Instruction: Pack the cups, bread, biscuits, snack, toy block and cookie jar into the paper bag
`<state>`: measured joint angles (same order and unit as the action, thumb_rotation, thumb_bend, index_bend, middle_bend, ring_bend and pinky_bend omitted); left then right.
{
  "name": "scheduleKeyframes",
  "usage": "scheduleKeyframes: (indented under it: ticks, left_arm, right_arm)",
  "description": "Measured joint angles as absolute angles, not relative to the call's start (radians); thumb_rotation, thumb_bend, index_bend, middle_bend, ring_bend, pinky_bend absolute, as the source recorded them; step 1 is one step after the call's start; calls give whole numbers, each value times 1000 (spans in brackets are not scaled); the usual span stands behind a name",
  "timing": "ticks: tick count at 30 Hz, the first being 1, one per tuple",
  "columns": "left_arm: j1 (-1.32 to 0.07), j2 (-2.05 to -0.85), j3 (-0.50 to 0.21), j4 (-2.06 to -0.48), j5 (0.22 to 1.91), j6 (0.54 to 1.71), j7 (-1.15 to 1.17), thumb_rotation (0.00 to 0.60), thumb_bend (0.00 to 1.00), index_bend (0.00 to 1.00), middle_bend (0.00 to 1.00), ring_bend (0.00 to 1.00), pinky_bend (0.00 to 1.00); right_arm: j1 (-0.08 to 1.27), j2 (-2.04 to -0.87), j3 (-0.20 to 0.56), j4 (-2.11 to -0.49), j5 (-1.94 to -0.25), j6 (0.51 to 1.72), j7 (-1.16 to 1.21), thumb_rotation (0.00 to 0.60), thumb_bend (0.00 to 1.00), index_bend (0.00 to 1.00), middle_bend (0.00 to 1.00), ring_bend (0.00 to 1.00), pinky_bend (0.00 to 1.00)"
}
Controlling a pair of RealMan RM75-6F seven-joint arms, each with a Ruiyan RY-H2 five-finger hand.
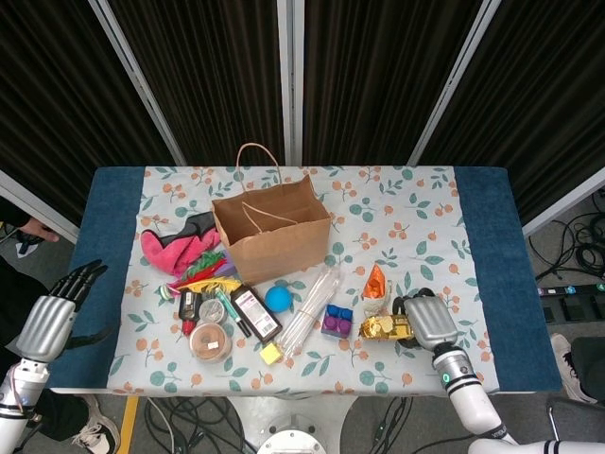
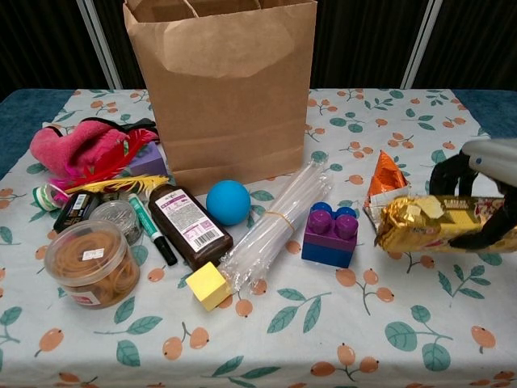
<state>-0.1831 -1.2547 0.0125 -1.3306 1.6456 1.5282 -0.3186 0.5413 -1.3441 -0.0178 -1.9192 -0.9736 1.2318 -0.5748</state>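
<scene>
The right hand (image 2: 485,194) gripped the gold biscuit packet (image 2: 432,222), its long axis sideways and raised just off the table, with the open paper bag (image 1: 272,230) well forward-left of it.

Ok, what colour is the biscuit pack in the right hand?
Gold, with red lettering; the chest view shows the biscuit pack best.

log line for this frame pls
step: pick biscuits | right hand: grips biscuits, lifted off table | left hand: idle, open, off table edge | bag: upright, open
</scene>
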Motion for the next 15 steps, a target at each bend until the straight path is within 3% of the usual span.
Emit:
scheduleKeyframes:
  ticks: [6,10,12,15]
  left_arm:
    - [-183,-1249,12,-1339,1646,1530,-325,600,194,141,182,135,215]
    - [-182,-1243,12,-1344,1648,1536,-326,600,195,141,182,134,216]
    - [-179,-1240,9,-1347,1645,1541,-327,600,194,141,182,134,215]
    - [-174,-1237,5,-1350,1636,1548,-330,600,194,140,182,134,216]
  right_arm:
    - [540,-1202,91,-2118,-1083,1336,-557,600,206,701,569,403,239]
    - [601,-1148,248,-2179,-1069,1359,-588,600,208,703,569,403,240]
    - [671,-1139,340,-2173,-1035,1356,-636,600,210,703,570,404,242]
    - [803,-1153,420,-2112,-988,1338,-746,600,209,703,570,404,245]
